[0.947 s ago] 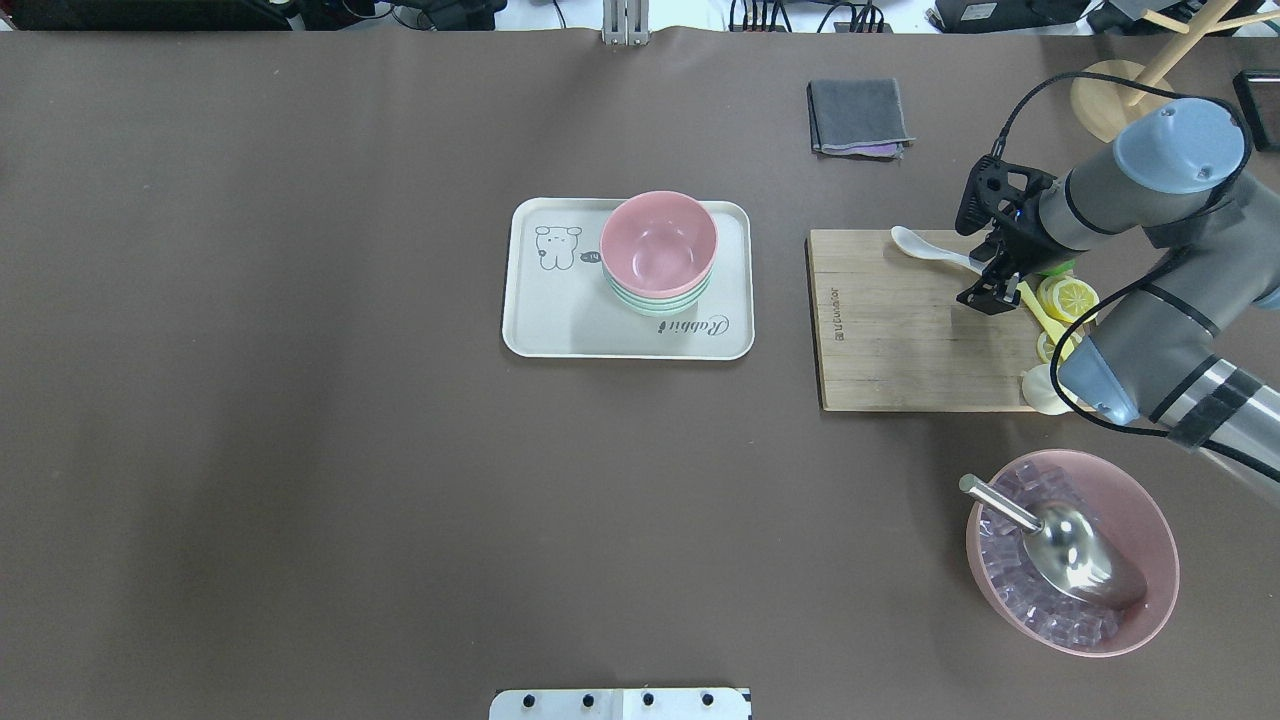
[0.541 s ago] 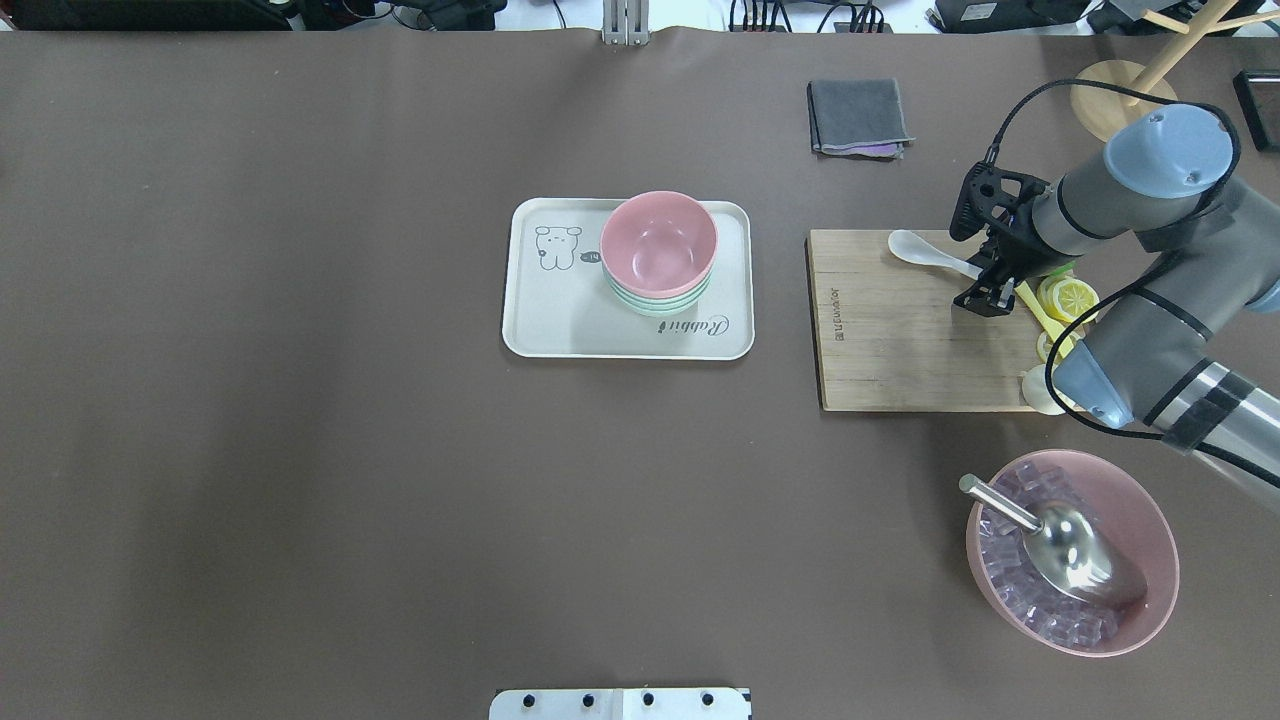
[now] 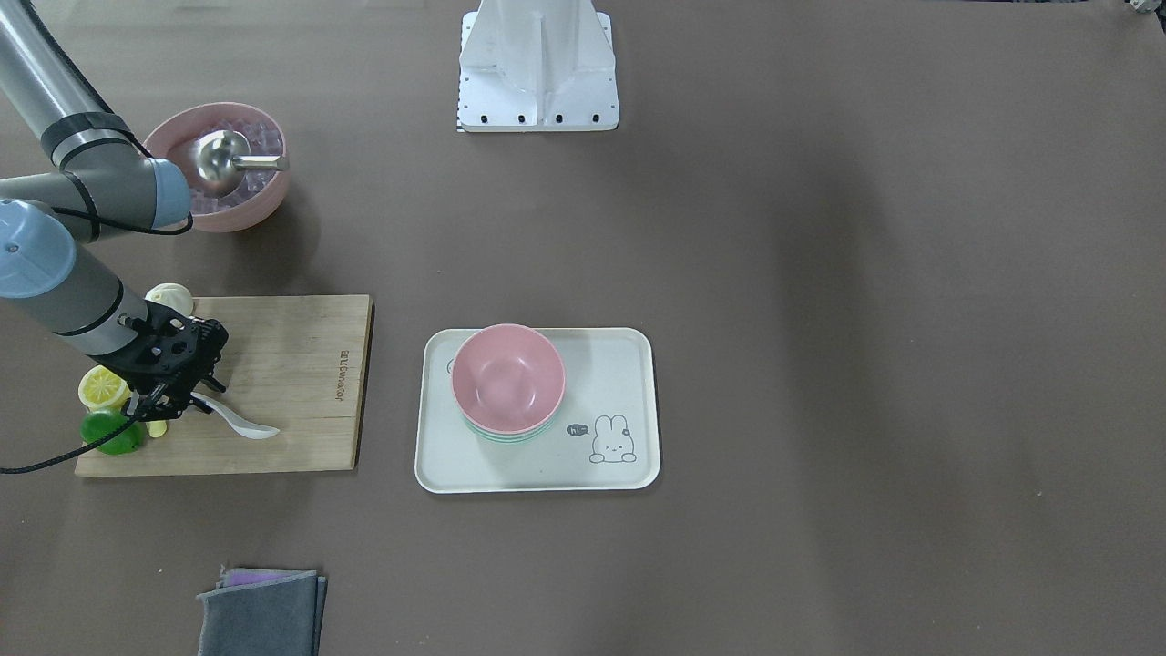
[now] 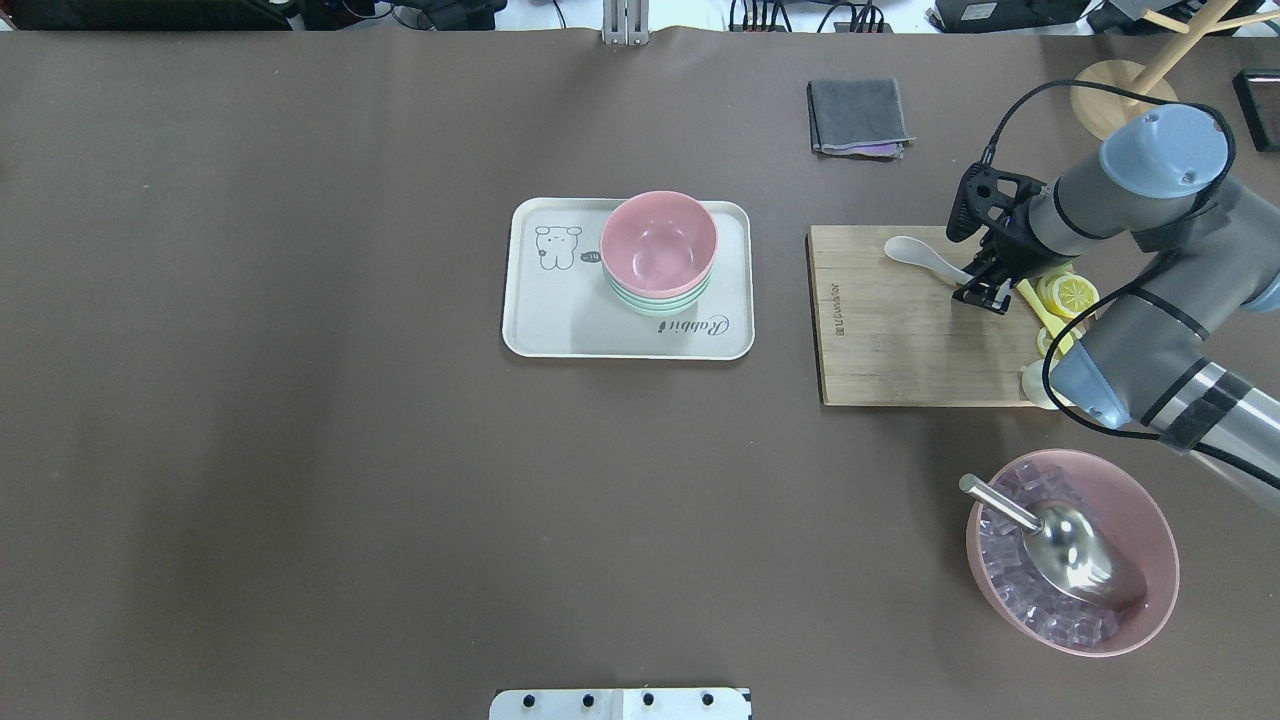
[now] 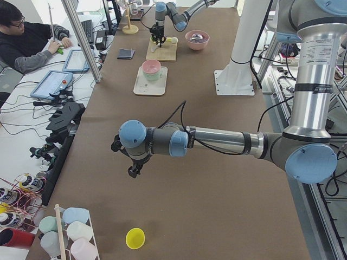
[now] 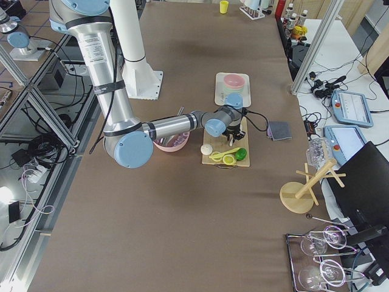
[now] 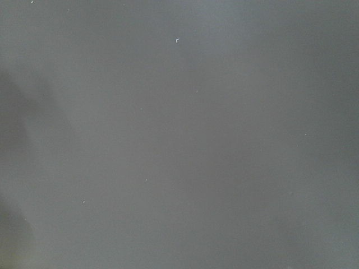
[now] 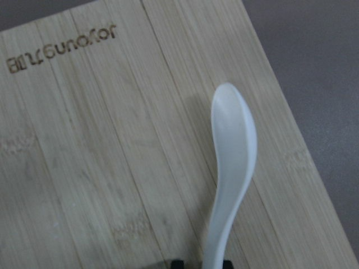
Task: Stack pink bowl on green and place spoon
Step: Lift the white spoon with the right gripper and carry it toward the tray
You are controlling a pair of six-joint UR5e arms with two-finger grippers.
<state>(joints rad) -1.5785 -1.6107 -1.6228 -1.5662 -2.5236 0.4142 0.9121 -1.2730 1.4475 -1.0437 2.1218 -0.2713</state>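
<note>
A pink bowl [image 4: 659, 245] sits stacked on a green bowl [image 4: 655, 300] on the cream tray [image 4: 560, 320]; the stack also shows in the front-facing view [image 3: 507, 376]. A white spoon [image 4: 915, 251] is over the wooden cutting board [image 4: 880, 340]. My right gripper [image 4: 980, 295] is closing on the spoon's handle, and the right wrist view shows the spoon [image 8: 233, 145] reaching forward from between the fingertips. My left gripper [image 5: 133, 170] shows only in the exterior left view, over bare table, and I cannot tell whether it is open or shut.
Lemon slices [image 4: 1065, 295] and a green piece lie at the board's right end. A pink bowl of ice cubes with a metal scoop [image 4: 1070, 550] stands nearer the robot. A grey cloth [image 4: 858, 116] and a wooden stand [image 4: 1110, 95] are at the far side.
My right gripper has shifted slightly left and farther over the board, and the spoon has moved a little left with it. The bowls and tray have not moved.
</note>
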